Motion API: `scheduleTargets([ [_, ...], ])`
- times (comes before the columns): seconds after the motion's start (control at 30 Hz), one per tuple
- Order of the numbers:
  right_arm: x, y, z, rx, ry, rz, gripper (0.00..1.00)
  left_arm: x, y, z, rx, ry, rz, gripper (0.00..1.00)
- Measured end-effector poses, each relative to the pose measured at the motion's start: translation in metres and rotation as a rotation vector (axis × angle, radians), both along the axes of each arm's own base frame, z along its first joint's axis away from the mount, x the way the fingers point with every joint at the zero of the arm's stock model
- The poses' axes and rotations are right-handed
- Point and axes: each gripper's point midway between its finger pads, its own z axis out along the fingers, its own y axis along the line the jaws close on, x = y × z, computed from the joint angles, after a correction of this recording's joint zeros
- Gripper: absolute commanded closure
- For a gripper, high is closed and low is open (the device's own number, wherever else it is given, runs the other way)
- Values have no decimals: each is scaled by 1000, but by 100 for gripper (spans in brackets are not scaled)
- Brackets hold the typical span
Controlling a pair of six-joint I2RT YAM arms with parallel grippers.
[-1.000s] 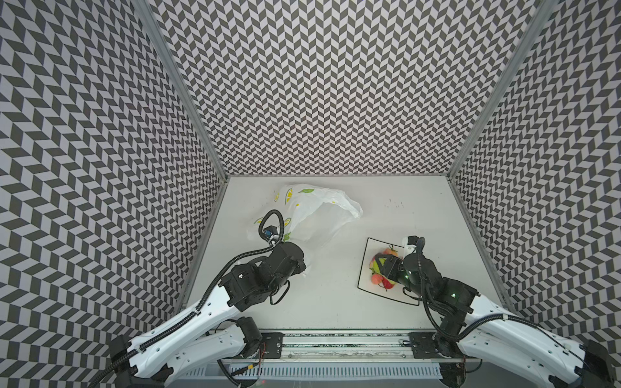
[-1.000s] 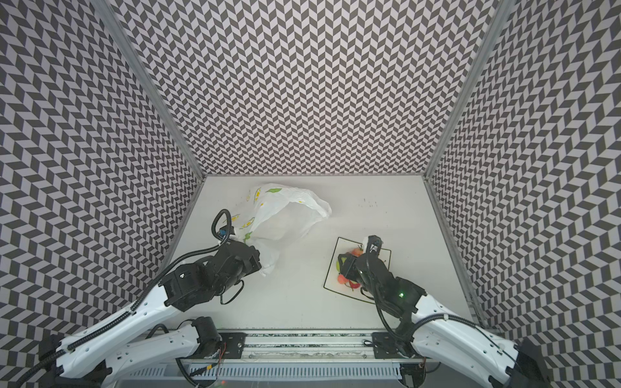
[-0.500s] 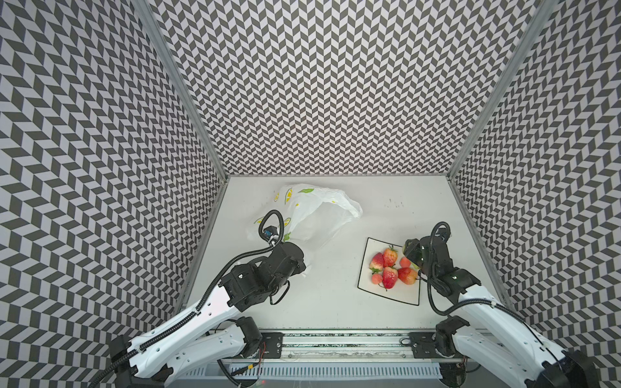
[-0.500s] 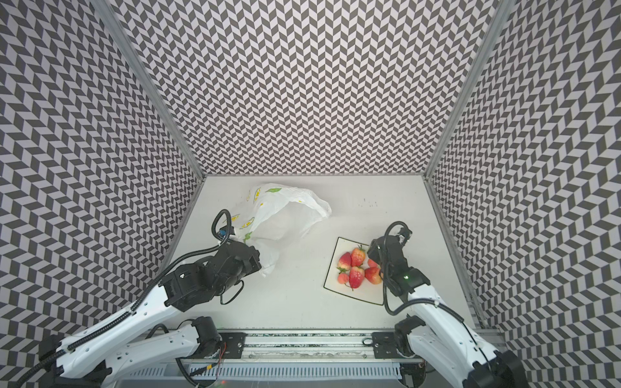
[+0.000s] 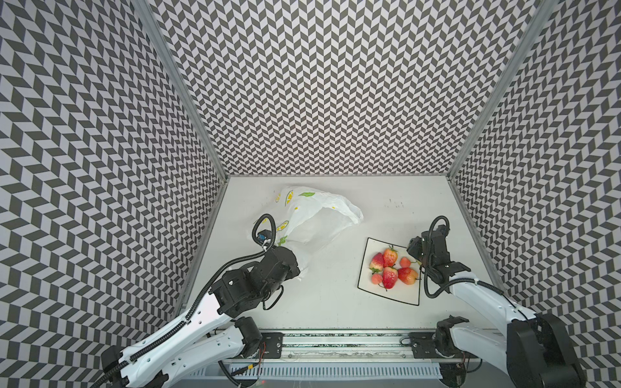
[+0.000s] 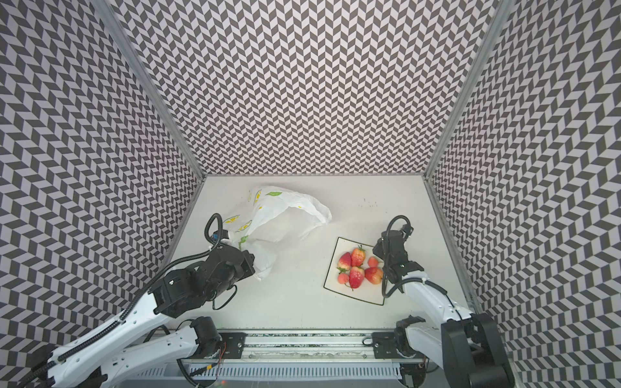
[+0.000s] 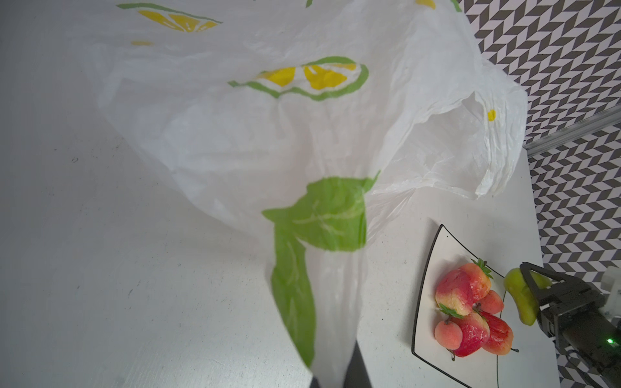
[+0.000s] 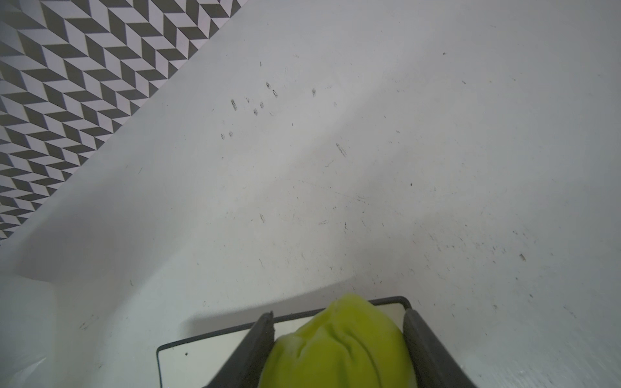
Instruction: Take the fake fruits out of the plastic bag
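Pinching the bag (image 5: pixel 312 215) at far left in my closed left gripper (image 7: pixel 336 378), I am clamping the green fruit (image 8: pixel 336 349) in my half-spread right gripper (image 8: pixel 337 319) over the plate's (image 5: pixel 389 295) far-right rim, risking a roll-off.

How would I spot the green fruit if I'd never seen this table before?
Find the square white plate with the black rim, on the right side of the table. At its far right corner, the right gripper is gripping the green fruit. It's the only lumpy yellow-green one; the strawberries and small round fruits on the plate are all red or orange.
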Motion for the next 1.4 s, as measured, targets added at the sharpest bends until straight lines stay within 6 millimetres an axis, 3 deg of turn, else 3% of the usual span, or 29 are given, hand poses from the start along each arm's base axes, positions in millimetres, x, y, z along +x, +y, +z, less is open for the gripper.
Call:
scheduleTargets([
  [0.07,-2,0,-8,4,19,2,62,-2,1,-2,3,8,0,100],
  [0.2,-2,-2,-17,19,33,-4,47,-6,5,-9,14,32,-2,100],
  [0.53,2,-5,-12,59,11,-15,17,-15,20,-11,12,50,25,100],
  [0.67,5,-3,6,76,-31,-8,11,-15,22,-13,13,51,32,100],
  [0.83,14,-3,52,97,-151,-5,10,-5,15,-14,28,41,15,99],
  [0.9,15,-3,69,102,-194,-5,10,2,8,-15,43,40,-2,89],
  [1.07,13,-5,102,103,-277,-5,9,19,-16,-8,65,23,-54,32],
  [1.2,9,-9,115,82,-312,-12,9,26,-25,11,39,-13,-71,4],
  [1.4,6,-20,120,47,-329,-43,8,28,-18,66,9,-109,-39,0],
])
